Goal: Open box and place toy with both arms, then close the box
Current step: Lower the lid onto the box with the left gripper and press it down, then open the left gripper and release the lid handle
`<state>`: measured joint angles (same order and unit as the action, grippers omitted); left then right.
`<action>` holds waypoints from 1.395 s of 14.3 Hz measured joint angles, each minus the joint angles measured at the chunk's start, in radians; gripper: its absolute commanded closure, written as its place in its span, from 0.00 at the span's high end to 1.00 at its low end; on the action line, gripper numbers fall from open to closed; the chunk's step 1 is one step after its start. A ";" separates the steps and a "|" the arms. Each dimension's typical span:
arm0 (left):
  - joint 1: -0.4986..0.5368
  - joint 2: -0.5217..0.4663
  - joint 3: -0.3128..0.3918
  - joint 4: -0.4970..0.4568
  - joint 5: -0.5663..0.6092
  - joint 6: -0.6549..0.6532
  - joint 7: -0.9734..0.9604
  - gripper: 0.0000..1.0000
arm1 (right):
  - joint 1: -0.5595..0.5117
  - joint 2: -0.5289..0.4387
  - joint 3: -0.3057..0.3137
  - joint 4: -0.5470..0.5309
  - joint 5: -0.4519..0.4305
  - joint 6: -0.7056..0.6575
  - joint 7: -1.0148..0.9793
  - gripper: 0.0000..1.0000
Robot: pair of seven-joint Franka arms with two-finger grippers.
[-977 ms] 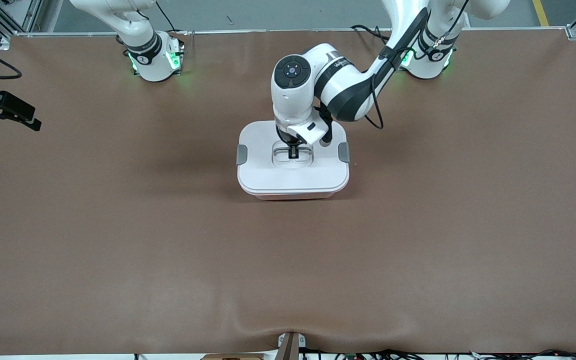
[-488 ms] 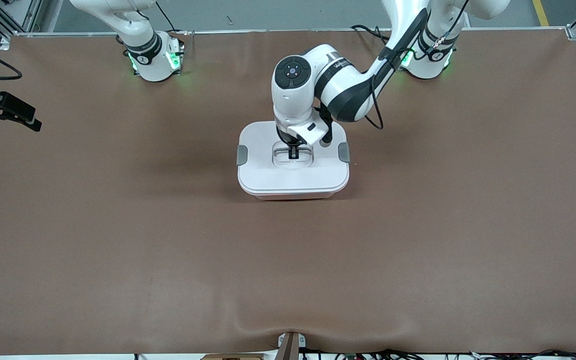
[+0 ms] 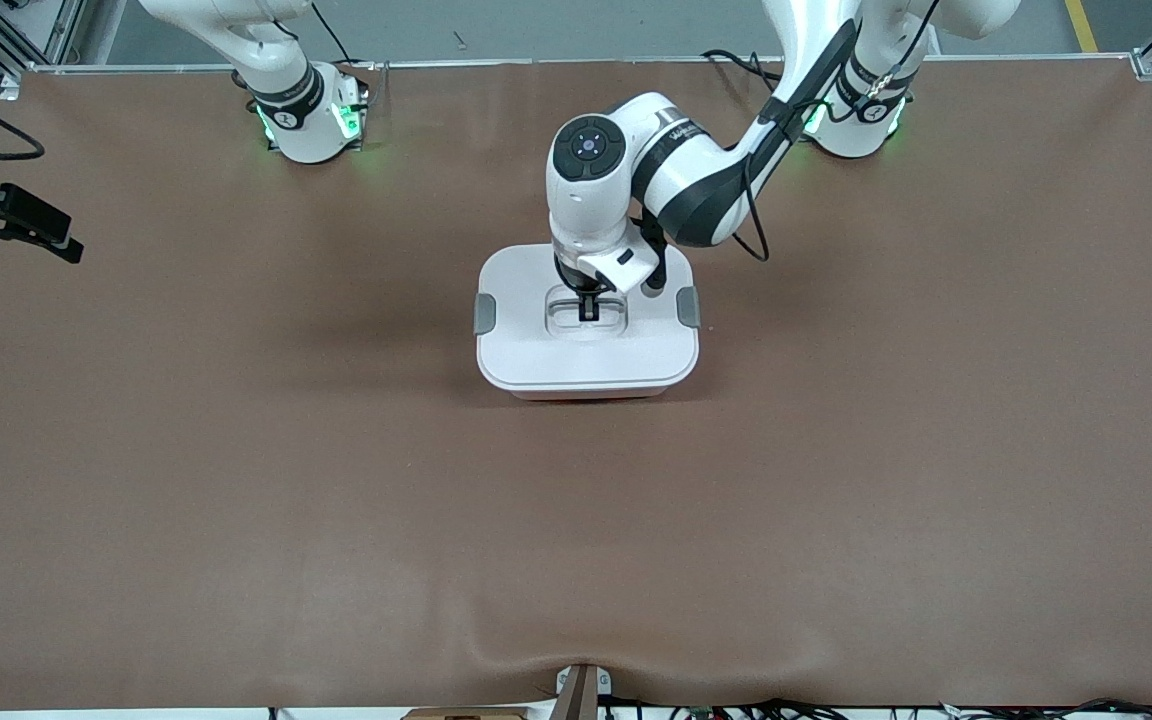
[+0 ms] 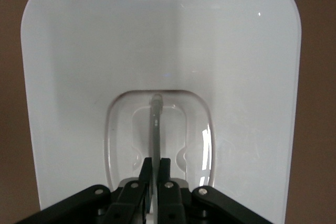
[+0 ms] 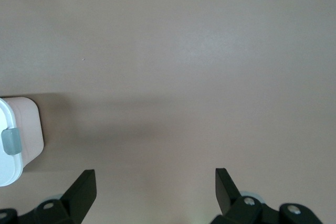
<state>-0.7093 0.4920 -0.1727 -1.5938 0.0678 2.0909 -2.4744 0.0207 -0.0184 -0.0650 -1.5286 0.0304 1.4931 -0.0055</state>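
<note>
The box [image 3: 586, 355] stands mid-table with its white lid on; only a thin strip of pink tub shows under it. Grey clips [image 3: 484, 312] sit on the two short sides. My left gripper [image 3: 588, 308] is down in the lid's central recess. In the left wrist view the left gripper [image 4: 155, 160] is shut on the upright grey handle [image 4: 155, 124], with the lid [image 4: 236, 66] filling the view. My right gripper [image 3: 31, 245] waits open and empty over the right arm's end of the table; its wrist view [image 5: 155, 182] shows a corner of the box [image 5: 16, 135]. The toy is not in view.
The brown table mat [image 3: 576, 550] surrounds the box. The arm bases [image 3: 311, 120] stand along the edge farthest from the camera.
The left arm has shifted very slightly while gripping the handle. Less of the pink tub shows below the lid now. The right arm has not moved.
</note>
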 measured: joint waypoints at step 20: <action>0.173 -0.116 0.032 0.144 0.046 -0.189 0.495 1.00 | -0.001 0.000 -0.002 0.000 0.000 0.001 0.000 1.00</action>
<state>-0.5361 0.3756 -0.1408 -1.4502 0.1140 1.9014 -1.9793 0.0200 -0.0184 -0.0669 -1.5286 0.0304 1.4938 -0.0055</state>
